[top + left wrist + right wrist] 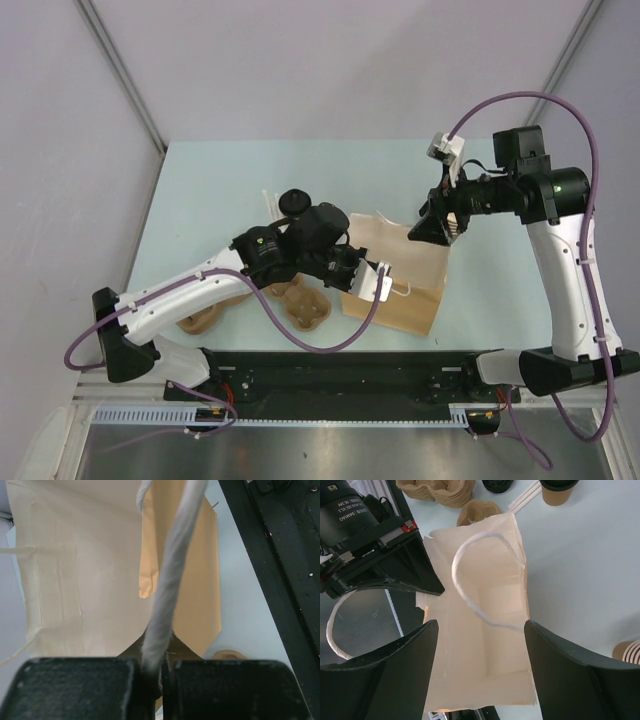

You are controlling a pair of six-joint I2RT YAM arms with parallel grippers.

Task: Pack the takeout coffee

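Nearest to the lens, in the left wrist view, the left tool (160,672) is closed tight on the white cord handle (170,580) of the brown paper bag (192,595). The cord rises straight out from between the two black fingers (75,690).

Far to the left of the bag, a second pulp carrier (200,322) lies on the table (200,200), partly under the left arm. Another pulp carrier (305,308) lies just beside the near left corner of the bag, with its cup hollows facing up. The takeout coffee (293,203) stands left of the bag and farther back, apart from it. It is upright on the table with its black lid on, so it is outside the bag. The white sticks (268,203) lie a little more to the left of the bag than the coffee.

The bag itself has its mouth turned upward. Through the mouth, the right wrist view shows pale paper walls and a fold at the bottom. The second handle (454,572) curves loose over this opening.

Above the far right part of the bag hangs the right tool (480,625). Its jaws stand wide apart and hold nothing. A stack of lidless paper cups (627,652) shows at the lower right edge of the right wrist view, apart from the bag.
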